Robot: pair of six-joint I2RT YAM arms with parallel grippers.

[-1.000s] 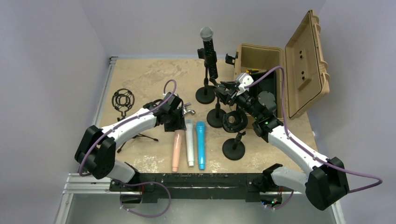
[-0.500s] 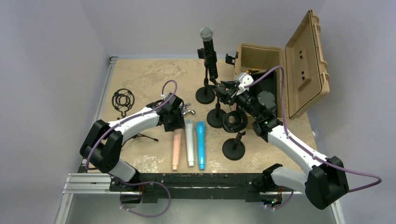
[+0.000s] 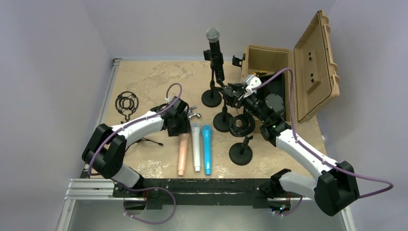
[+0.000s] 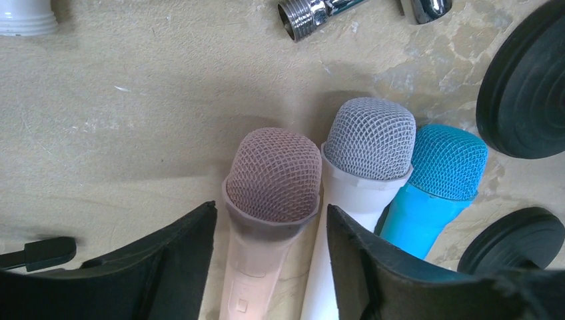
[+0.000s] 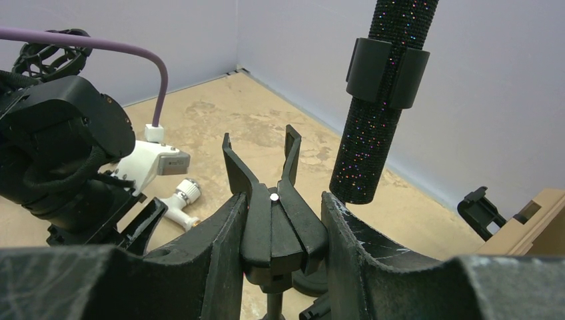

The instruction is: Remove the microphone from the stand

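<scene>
A black glitter microphone [image 3: 215, 53] stands upright in the clip of a stand [image 3: 211, 98] at the back; the right wrist view shows its body [image 5: 383, 113] in the clip [image 5: 388, 73]. My right gripper [image 3: 230, 92] [image 5: 283, 200] is just in front of it, shut on the empty clip [image 5: 266, 173] of a second stand [image 3: 222, 122]. My left gripper [image 3: 180, 126] [image 4: 270, 210] is open, its fingers either side of the neck of a pink microphone [image 3: 183, 151] [image 4: 273, 177] lying on the table.
A white microphone [image 3: 196, 149] and a blue one [image 3: 207, 149] lie beside the pink one. A third stand [image 3: 240, 154] with a round holder [image 3: 241, 125] is at the right. An open tan case [image 3: 288, 62] is at the back right. A black shock mount [image 3: 127, 102] lies left. A chrome fitting [image 4: 313, 10] lies near my left gripper.
My left arm's elbow has swung a little to the right while its gripper stays over the pink microphone. The right arm and the black microphone have not moved.
</scene>
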